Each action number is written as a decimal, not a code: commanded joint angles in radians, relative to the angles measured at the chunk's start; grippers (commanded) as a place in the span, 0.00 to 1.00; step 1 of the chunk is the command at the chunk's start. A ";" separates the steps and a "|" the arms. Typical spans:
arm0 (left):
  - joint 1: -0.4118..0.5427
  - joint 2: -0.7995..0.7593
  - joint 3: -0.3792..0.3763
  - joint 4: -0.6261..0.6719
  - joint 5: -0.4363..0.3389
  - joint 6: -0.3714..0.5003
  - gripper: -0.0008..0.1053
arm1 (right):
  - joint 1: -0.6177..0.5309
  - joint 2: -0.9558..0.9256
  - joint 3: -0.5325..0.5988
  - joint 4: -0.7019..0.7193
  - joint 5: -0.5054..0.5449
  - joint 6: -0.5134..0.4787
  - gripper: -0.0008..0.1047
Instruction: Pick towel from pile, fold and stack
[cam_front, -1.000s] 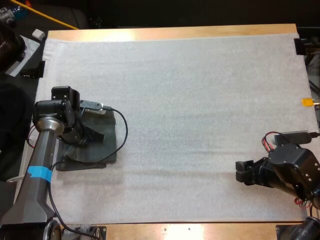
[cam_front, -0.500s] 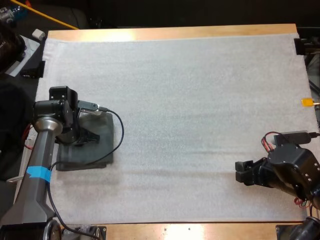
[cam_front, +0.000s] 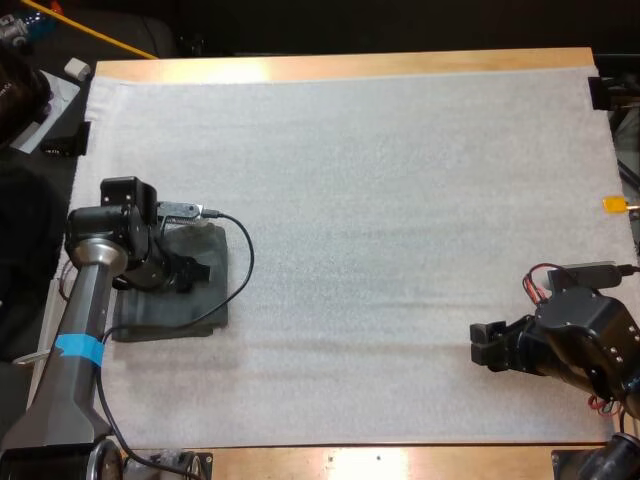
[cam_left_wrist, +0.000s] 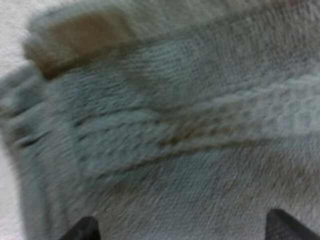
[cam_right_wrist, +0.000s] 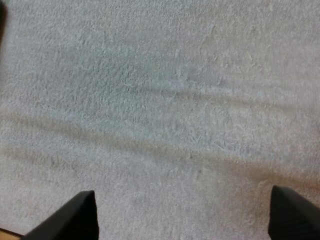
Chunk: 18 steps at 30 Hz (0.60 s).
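Currently I read my left gripper (cam_front: 195, 270) low over the folded dark grey-green towel (cam_front: 168, 308), which lies flat at the left side of the white mat (cam_front: 400, 200) — fingers spread apart, nothing between them, with the towel's weave close beneath in the left wrist view. My right gripper (cam_front: 487, 345) hovers over bare mat near the right side, well apart from the towel — fingers likewise spread, gripping nothing.

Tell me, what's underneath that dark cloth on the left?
The towel lies on the white mat, which shows around its edges. Whether more towels lie beneath cannot be seen: its top layer covers that, and the left pincer hangs over part of it.
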 joint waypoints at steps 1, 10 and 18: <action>0.009 -0.007 0.045 -0.074 0.061 -0.038 0.60 | 0.000 -0.008 -0.006 0.006 -0.006 -0.005 0.65; 0.008 0.004 0.196 -0.219 0.063 -0.075 0.60 | 0.000 -0.007 -0.008 0.006 -0.009 -0.002 0.64; 0.009 0.036 0.235 -0.268 0.105 -0.092 0.61 | 0.003 -0.009 -0.008 0.012 -0.014 -0.001 0.65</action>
